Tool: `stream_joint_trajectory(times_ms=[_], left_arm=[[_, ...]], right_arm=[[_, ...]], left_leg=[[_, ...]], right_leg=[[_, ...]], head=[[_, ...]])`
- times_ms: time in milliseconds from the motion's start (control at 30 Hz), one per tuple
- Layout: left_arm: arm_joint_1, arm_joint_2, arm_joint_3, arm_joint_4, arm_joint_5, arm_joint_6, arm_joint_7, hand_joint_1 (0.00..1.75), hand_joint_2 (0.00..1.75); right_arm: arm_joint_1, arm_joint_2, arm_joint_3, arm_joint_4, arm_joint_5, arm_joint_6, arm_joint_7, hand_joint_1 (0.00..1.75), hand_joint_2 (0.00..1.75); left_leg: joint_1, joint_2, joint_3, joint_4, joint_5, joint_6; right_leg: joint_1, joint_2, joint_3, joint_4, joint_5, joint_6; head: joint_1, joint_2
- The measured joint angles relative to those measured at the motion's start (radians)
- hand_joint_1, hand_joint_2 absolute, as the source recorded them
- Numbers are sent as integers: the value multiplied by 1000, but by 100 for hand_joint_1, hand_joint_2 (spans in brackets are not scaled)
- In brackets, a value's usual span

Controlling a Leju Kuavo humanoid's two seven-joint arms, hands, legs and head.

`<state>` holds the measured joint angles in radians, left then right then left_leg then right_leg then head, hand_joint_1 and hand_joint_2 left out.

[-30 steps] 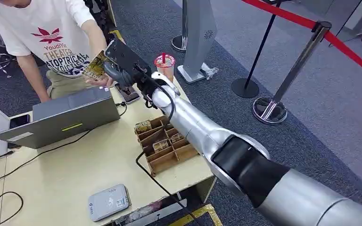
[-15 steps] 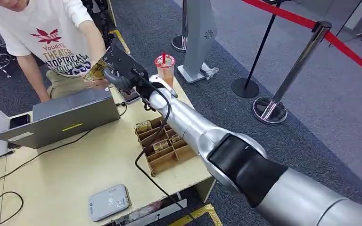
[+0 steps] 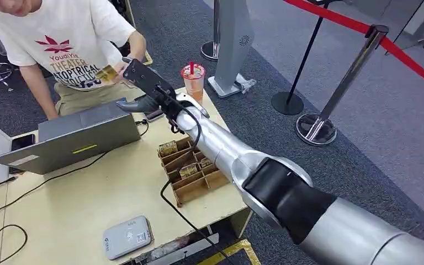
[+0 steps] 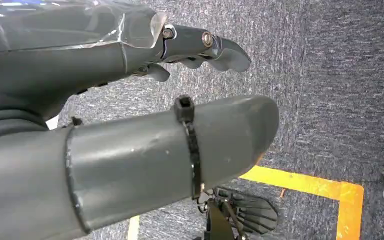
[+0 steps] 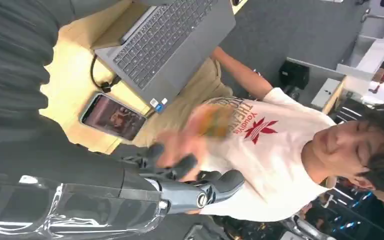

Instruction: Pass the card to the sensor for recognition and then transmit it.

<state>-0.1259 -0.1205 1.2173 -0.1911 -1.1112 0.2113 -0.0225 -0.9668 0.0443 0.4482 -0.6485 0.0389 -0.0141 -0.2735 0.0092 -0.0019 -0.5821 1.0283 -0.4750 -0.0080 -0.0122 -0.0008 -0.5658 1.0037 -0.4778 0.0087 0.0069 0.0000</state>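
The gold patterned card (image 3: 107, 73) is in the hand of a person in a white T-shirt (image 3: 61, 38) behind the table, clear of my hand. It shows as a motion blur in the right wrist view (image 5: 212, 120). My right hand (image 3: 142, 88) reaches out over the table's far edge beside the laptop, fingers (image 5: 200, 192) apart and holding nothing. My left hand (image 4: 130, 100) hangs over the carpet with fingers apart and nothing in it. The grey-white card sensor (image 3: 127, 236) lies flat at the table's near edge.
An open grey laptop (image 3: 72, 138) and a phone (image 3: 153, 114) lie under my right arm. A wooden divided box (image 3: 190, 171) holds more cards. A drink cup (image 3: 192, 77) stands at the table's far corner. Black cables cross the table (image 3: 88, 193). Stanchions with red rope (image 3: 342, 88) stand to the right.
The person has taken the card out of my right hand and drawn it back toward their chest. My right hand stays extended, now with nothing in it.
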Motion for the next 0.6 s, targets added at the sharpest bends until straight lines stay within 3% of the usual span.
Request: stream_joint_trajectory(times_ms=[200, 367, 600], left_arm=[[3, 0, 0, 0, 9, 0, -11, 0, 0], [12, 0, 0, 0, 16, 0, -21, 0, 0], [17, 0, 0, 0, 18, 0, -22, 0, 0]], right_arm=[[48, -3, 0, -87, 31, -2, -38, 0, 175], [127, -31, 6, -229, 86, -13, -32, 0, 175], [166, -53, 12, -314, 90, -14, -30, 0, 175]], left_leg=[[0, 0, 0, 0, 0, 0], [0, 0, 0, 0, 0, 0], [0, 0, 0, 0, 0, 0]], right_leg=[[0, 0, 0, 0, 0, 0], [0, 0, -1, 0, 0, 0], [0, 0, -1, 0, 0, 0]], head=[[0, 0], [0, 0], [0, 0]])
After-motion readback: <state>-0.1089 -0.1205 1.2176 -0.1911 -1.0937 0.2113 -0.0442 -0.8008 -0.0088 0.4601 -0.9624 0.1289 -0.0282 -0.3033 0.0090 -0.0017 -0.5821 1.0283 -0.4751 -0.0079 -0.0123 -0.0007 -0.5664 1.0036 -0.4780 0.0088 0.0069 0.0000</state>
